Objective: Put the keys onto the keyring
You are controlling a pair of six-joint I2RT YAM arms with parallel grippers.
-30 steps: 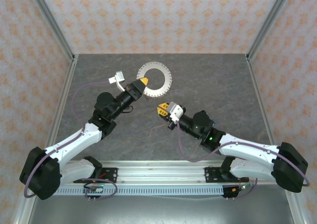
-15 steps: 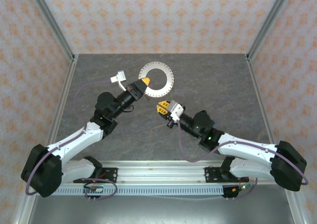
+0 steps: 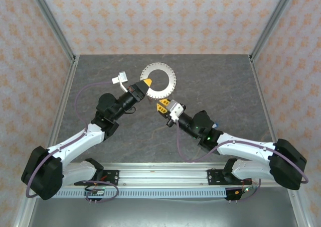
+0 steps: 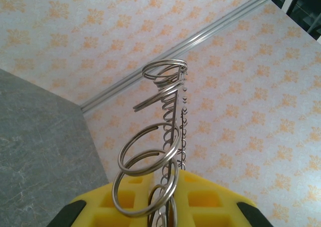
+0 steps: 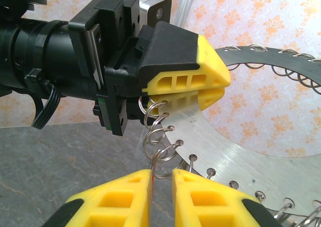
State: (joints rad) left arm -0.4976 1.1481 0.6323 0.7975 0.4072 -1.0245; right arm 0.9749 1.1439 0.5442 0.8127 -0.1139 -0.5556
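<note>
While the table (image 3: 215,86) lies bare and grey in the top view, the keyring (image 3: 169,76) sits toward its far middle, a broad pale band with a toothed rim and a wide hole. The left gripper (image 3: 146,83) reaches in from 7 o'clock and is clenched on the band at about 9 o'clock of the ring. The right gripper (image 3: 160,105) comes up from 4 o'clock, its yellow tips just below the ring's rim at 6 o'clock. From here I cannot tell whether they touch it.

In the left wrist view, the keyring is seen edge-on. It rises as a thin upright line from between the yellow pads (image 4: 215,199) at 6 o'clock toward 12 o'clock. Small split rings (image 4: 150,161) loop out of it to the left, with patterned wall behind.

In the right wrist view, the left gripper's yellow tips are pressed flat on both faces of the keyring's plate at 12 o'clock. The plate curves away to 3 and 5 o'clock, and wallpaper shows through its centre. Wire loops (image 5: 158,159) hang from the rim holes, down toward 6 o'clock. There the right gripper's own fingers (image 5: 125,197) stand close together, leaving a narrow slit. The lowest loop dips into that slit, and I cannot tell whether it is pinched.
</note>
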